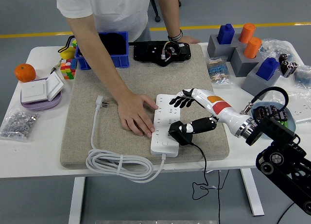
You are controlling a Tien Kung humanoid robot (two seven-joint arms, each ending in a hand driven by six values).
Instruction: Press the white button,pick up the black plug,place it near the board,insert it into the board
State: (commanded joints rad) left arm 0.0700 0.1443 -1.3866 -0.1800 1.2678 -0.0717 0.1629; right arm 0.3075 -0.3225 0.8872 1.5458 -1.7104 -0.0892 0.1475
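Note:
The white power strip (165,118) lies on the beige mat (141,83). The black plug (178,133) sits on the strip's near right part, and its black cable (204,170) hangs over the table's front edge. My right hand (184,113) hovers over the strip's right side. Its fingers (181,101) are spread above the strip, and its thumb (200,125) points at the plug and reaches its right side. The hand holds nothing. A person's hand (136,116) lies flat on the mat and presses on the strip's left edge.
The strip's white cord (116,163) is coiled at the mat's front left. A blue bin (108,51) and a black device (163,52) are at the back. Grey blocks with blue and orange pegs (243,51) and a battery tray (272,114) are on the right. An orange (24,72) is on the left.

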